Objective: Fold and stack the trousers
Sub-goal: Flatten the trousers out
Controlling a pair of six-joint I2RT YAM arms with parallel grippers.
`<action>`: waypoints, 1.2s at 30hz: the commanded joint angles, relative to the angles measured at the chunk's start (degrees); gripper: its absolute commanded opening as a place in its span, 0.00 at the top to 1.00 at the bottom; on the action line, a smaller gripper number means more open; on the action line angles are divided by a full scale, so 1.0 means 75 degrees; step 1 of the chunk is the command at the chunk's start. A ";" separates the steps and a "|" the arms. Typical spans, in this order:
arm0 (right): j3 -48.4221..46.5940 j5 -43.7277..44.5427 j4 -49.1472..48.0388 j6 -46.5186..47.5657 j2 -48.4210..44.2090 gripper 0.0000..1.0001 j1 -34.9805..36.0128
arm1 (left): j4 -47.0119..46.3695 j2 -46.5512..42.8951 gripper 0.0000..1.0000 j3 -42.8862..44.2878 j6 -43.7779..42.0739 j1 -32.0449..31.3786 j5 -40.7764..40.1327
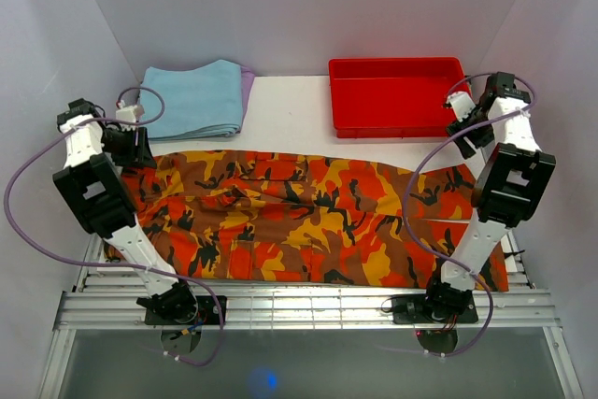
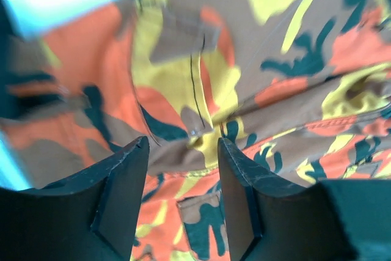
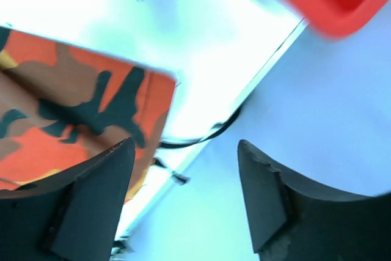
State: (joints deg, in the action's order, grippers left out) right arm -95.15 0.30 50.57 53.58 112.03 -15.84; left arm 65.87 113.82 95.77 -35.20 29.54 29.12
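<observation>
We see the trousers [image 1: 299, 217] lying spread flat across the near half of the white surface [image 1: 285, 109], reaching from the left arm to the right arm. The left pincer [image 2: 183, 145] hangs low over their left end, its jaws spread with nothing between them and camouflage cloth showing through the gap. The right pincer [image 3: 183, 145] hangs by their far right corner, also spread and empty. Behind the trousers, a folded light blue cloth [image 1: 193, 98] lies at the far left and a red tray [image 1: 397, 64] sits at the far right.
</observation>
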 commanded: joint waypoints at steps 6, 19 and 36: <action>-0.0978 -0.0554 0.1603 0.2276 0.1434 0.19 0.0224 | 0.0675 0.0936 0.38 0.2474 0.0227 0.0046 0.1167; 0.0302 0.0336 0.0651 0.2735 0.1013 0.92 0.0354 | 0.0195 0.2893 0.39 0.4307 -0.2838 0.0034 -0.0144; -0.0449 0.0277 0.1238 0.2430 0.0731 0.92 0.0354 | 0.0909 0.3539 0.58 0.3169 -0.5619 0.0011 -0.0368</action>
State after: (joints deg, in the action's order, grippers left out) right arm -95.59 0.93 56.71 67.72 119.63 -12.73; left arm 67.44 140.09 122.96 -72.31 29.50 28.69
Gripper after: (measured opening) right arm 0.109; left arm 0.455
